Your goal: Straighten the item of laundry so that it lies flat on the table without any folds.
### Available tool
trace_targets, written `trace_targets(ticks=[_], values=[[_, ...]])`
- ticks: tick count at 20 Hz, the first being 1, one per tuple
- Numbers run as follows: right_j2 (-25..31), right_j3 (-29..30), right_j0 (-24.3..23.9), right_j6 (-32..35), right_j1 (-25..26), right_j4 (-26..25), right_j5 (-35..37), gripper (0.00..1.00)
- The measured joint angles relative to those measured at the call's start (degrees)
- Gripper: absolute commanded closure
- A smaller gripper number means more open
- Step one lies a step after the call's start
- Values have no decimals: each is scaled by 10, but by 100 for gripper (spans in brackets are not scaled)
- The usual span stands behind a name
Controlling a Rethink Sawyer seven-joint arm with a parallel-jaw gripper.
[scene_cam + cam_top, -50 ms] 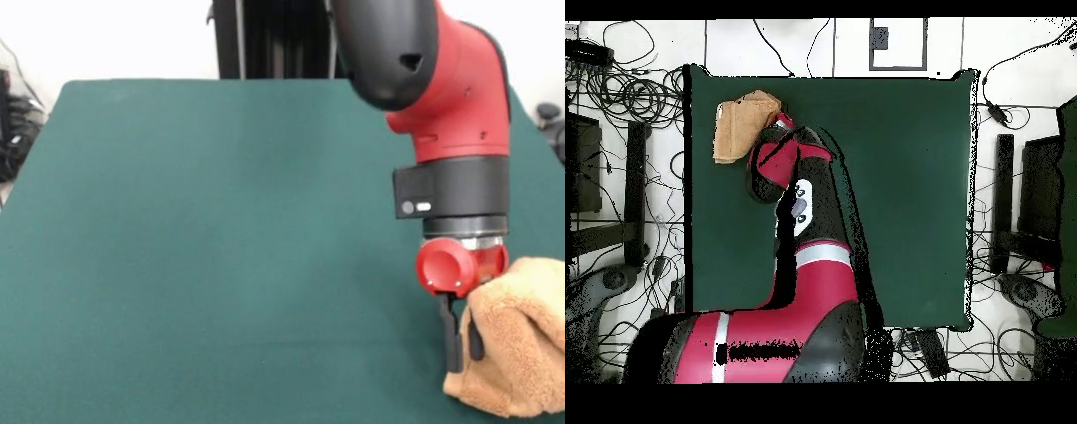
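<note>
The item of laundry [521, 353], a tan-orange terry towel, lies bunched and folded over itself at the table's [221, 265] front right corner, running off the picture's right edge. My gripper [463, 360] slants down at the towel's left edge. Its two black fingers [452, 340] stand close together, shut on the cloth's edge, and the fold rises up toward the red wrist. In the overhead view the towel [737, 125] sits crumpled at the upper left corner of the table [895, 200], with the red wrist right beside it covering the fingers.
The red and black arm [805, 220] reaches across the left part of the table in the overhead view. The table edge runs close beside the towel. Cables and stands [625, 100] lie around the table on the floor.
</note>
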Motion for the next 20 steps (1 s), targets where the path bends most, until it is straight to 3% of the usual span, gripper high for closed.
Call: trace_targets(ticks=[11, 20], values=[[-78, -24, 22, 0, 10, 23, 0, 0], [-96, -36, 20, 0, 27, 28, -2, 0]])
